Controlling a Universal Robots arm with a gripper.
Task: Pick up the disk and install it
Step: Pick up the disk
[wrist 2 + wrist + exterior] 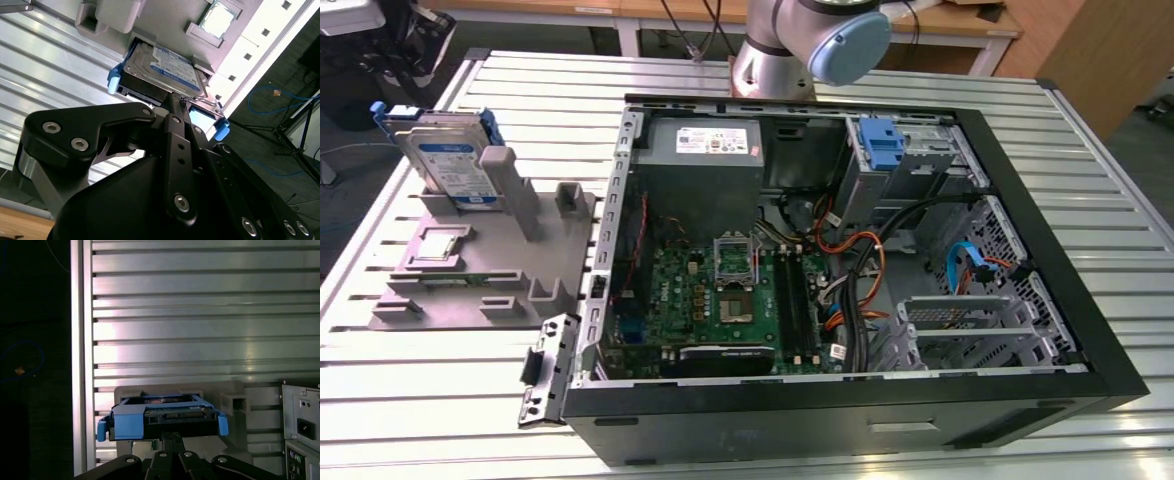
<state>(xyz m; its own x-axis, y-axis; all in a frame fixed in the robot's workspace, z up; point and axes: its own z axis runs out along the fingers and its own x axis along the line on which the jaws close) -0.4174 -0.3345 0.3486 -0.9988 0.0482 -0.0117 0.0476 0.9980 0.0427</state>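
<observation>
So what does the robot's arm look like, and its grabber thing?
The arm is a smooth, shiny silver-grey tube with a rounded pale blue cap on its joint. The gripper is made of flat black bars linked together, with round silver bolts where they join.

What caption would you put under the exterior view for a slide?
Silver hard disk in its blue plastic bracket stands on edge in a grey plastic holder beside an open black computer case.
</observation>
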